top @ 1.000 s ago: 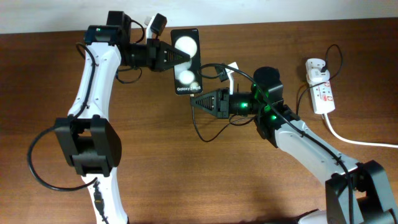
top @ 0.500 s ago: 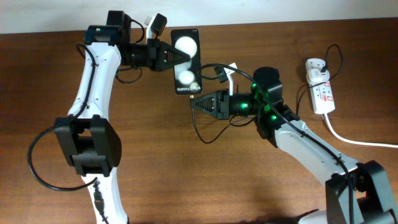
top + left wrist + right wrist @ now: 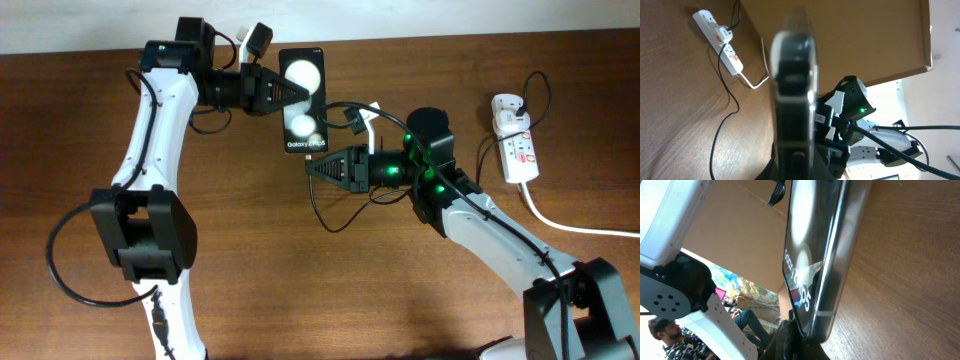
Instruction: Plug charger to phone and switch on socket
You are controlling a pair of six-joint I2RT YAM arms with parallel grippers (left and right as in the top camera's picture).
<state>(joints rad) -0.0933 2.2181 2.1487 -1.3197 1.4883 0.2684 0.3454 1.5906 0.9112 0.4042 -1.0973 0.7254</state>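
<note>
The black phone (image 3: 303, 100) is held off the table, screen up, its "Galaxy" end toward the right arm. My left gripper (image 3: 287, 92) is shut on its left side; in the left wrist view the phone (image 3: 792, 85) shows edge-on. My right gripper (image 3: 312, 165) is shut on the plug end of the thin black charger cable (image 3: 322, 212) and sits right at the phone's lower end (image 3: 815, 260); the plug tip itself is hidden. The white socket (image 3: 519, 150) lies at the far right with the white adapter (image 3: 508, 110) plugged in. It also shows in the left wrist view (image 3: 720, 37).
The socket's thick white cord (image 3: 580, 228) runs off to the right edge. The thin cable (image 3: 722, 95) trails across the brown wooden table (image 3: 250, 260). The back table edge lies just behind the left arm.
My left gripper has shifted the phone slightly to the right. The right gripper has stayed at the phone's lower end.
</note>
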